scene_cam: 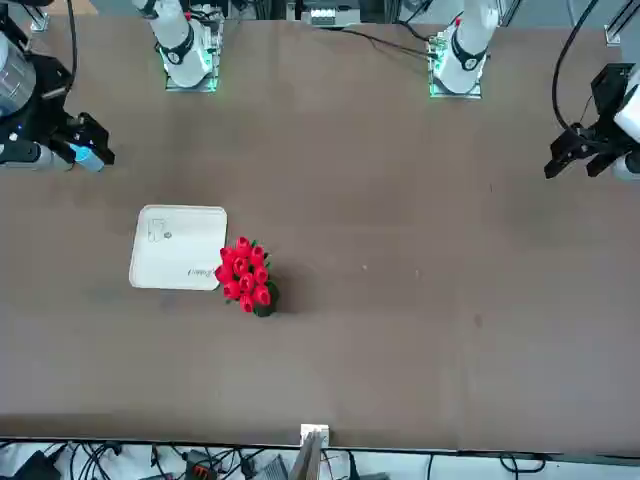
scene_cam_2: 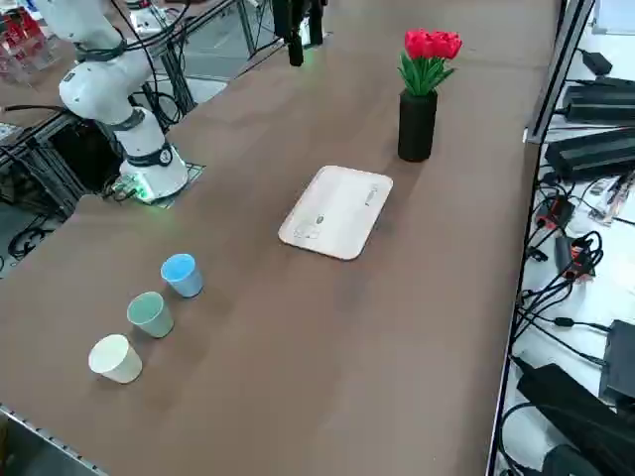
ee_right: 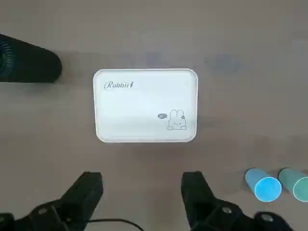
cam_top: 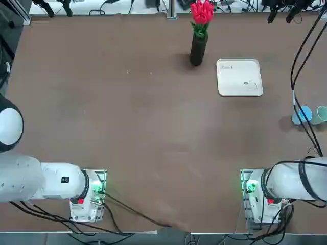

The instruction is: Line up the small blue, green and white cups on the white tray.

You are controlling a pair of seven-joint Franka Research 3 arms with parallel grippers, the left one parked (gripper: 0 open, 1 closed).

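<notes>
Right end effector (ee_right: 142, 177) is nearest the wrist camera, held above the desk (cam_top: 153, 127), with its two fingers spread wide apart. In the front view, its dark body is seen at the cups' side of the desk, and the cups are partly hidden by it.

Cups: three, all stood upright on the bare desk, off the tray. In the right side view they are arranged in a short, nearly straight row: light blue cup (scene_cam_2: 184, 276), pale green cup (scene_cam_2: 151, 315), off-white cup (scene_cam_2: 116, 360). Narrow gaps are seen between neighbours. The blue cup is placed nearest the tray, the green in the middle and the off-white farthest from it. In the top view, the blue cup is crossed by black cables (cam_top: 307, 120).

White tray (cam_top: 239, 77): laid flat on the desk, well apart from the cups, to their left and farther from the arm bases. Its face is marked with grey lettering, read as "Rabbit", and a small rabbit drawing (ee_right: 176, 121).

Dark vase (scene_cam_2: 417, 126): stood upright near the tray, on its left; red flowers (scene_cam_2: 433, 45) with green leaves are held in it.
</notes>
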